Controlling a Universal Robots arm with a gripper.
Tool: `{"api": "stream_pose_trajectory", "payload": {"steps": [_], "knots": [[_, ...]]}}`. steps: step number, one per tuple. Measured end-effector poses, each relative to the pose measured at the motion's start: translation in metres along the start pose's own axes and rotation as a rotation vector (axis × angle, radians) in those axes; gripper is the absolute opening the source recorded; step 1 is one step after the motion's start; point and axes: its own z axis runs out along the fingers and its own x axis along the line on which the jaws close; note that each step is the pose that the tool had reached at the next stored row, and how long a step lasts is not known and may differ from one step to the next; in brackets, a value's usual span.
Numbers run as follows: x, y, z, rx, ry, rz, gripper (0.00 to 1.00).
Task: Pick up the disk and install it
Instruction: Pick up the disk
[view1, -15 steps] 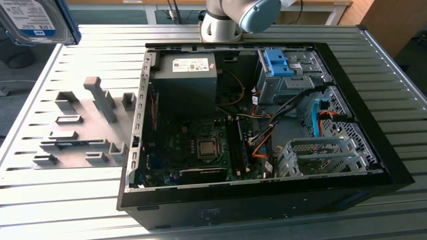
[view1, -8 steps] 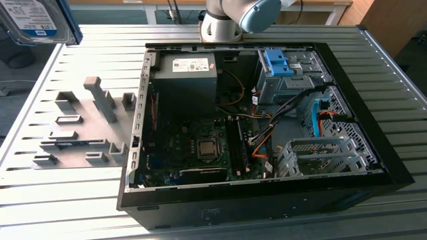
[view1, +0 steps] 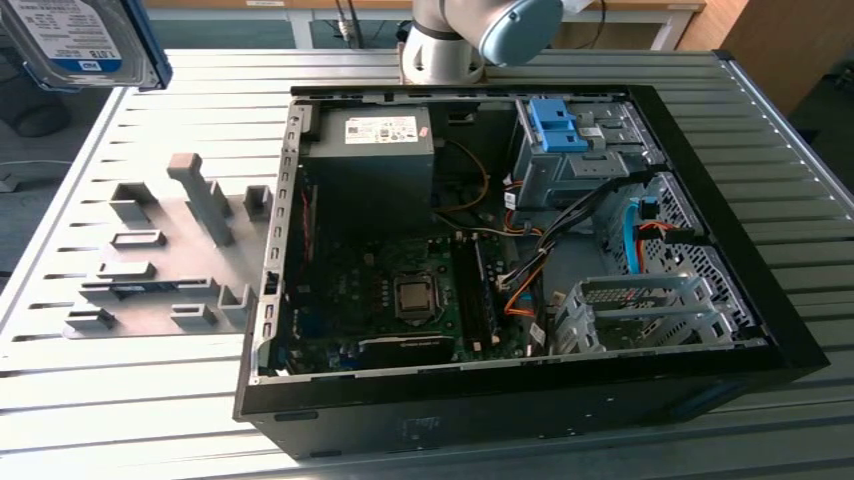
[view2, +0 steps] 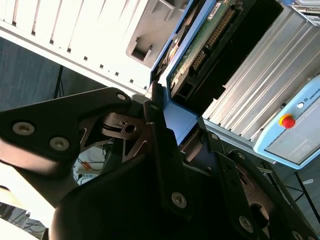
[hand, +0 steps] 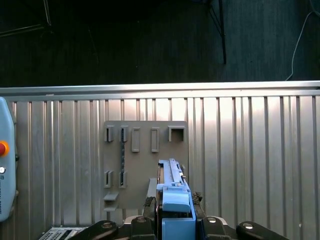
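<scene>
Disk (view1: 78, 38) is up in the air over the grey fixture plate (hand: 145, 165), well apart from the open computer case (view1: 747, 330), with the jaws clamped on its blue frame. It's an edge grip, so a tilt could let it slip or snag those cables (view1: 561, 225).

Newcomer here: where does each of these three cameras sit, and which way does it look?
Exterior view: off the arm, above, looking down into the open computer case on the table; part of the arm shows.
First wrist view: on the arm, looking down past the gripper at the grey fixture plate.
Second wrist view: on the arm, looking close along the fingers.
All three share the disk, clamped in the gripper.
</scene>
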Motion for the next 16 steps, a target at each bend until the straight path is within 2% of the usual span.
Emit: {"api": "stream_pose_trajectory", "payload": {"steps": [16], "knots": [[-0.0007, -0.0193, -0.0001, -0.0001, 0.0000, 0.000, 0.36]]}}
